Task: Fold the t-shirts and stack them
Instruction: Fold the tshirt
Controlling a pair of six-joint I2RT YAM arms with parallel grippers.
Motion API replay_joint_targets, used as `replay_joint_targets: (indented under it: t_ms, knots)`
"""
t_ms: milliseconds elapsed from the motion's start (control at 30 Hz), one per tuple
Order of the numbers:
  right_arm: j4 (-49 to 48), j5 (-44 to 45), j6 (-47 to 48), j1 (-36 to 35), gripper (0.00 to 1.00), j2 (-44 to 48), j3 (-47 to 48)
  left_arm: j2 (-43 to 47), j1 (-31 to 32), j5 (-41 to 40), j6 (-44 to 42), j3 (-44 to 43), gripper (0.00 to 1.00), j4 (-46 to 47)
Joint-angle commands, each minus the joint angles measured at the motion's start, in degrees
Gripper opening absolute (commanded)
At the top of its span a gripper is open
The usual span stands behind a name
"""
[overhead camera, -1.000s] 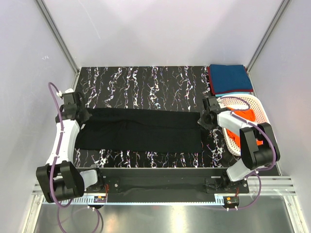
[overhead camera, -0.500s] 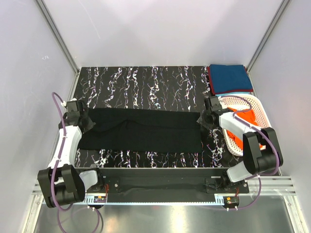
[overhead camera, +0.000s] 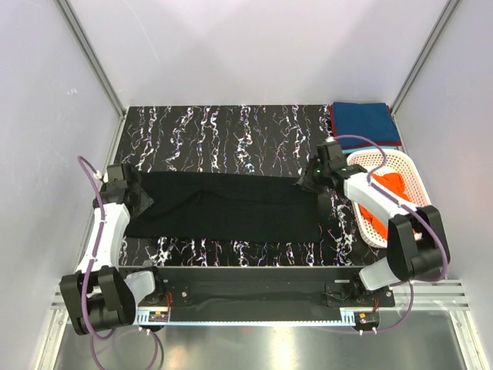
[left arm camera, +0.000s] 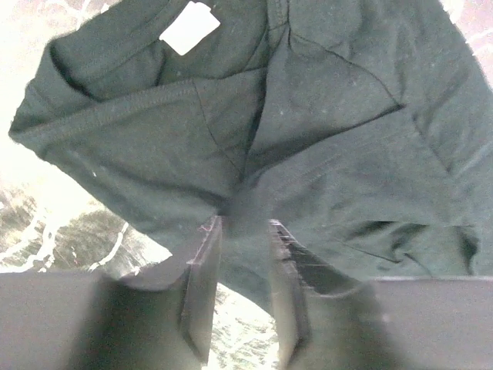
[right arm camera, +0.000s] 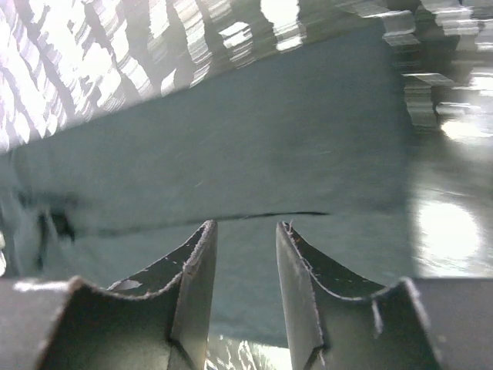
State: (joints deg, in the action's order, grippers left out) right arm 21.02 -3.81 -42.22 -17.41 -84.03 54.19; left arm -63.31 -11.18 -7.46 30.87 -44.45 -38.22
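A black t-shirt [overhead camera: 223, 206] lies flat as a long band across the table's near half. My left gripper [overhead camera: 137, 197] sits at its left end, by the collar. In the left wrist view the left gripper [left arm camera: 243, 223] is open, with bunched shirt fabric [left arm camera: 323, 139] just at its tips and a white label [left arm camera: 189, 27] beyond. My right gripper [overhead camera: 310, 182] hovers over the shirt's right end. In the right wrist view the right gripper [right arm camera: 246, 225] is open above smooth fabric [right arm camera: 231, 154], holding nothing. A folded teal-blue t-shirt [overhead camera: 366, 126] rests on a dark red one [overhead camera: 333, 127].
A white lattice basket [overhead camera: 400, 158] stands at the right edge with an orange t-shirt [overhead camera: 391, 185] inside. The folded stack sits in the back right corner. Pale walls close in the table on three sides. Marbled black tabletop [overhead camera: 223, 135] shows behind the shirt.
Both grippers opened and let go of the black shirt's ends. The right gripper moved left and back over the shirt's right end; the left gripper shifted slightly.
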Motion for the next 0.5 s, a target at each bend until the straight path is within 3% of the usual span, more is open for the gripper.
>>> replay_joint_targets:
  t_ms: [0,167,367,467]
  knots:
    - [-5.4,-6.6,5.5,-4.6,0.45,-3.2,4.8,2.0,-0.7,-0.9,4.4,-1.9,0.42,-3.3]
    - [-6.4,-6.7,6.7,-11.7,0.37,-13.6,15.2,2.3,-1.3,-1.7,5.3,-7.3,0.50,-2.1]
    - [-10.2,-10.2,8.5,-19.7,0.27,-25.8,28.8,-6.0,-2.4,14.5,1.4,-6.1,0.50,4.4]
    - [-11.0,-11.3,9.2,-22.5,0.26,-31.8,34.8,-11.1,-2.6,18.4,-0.8,-5.8,0.49,6.9]
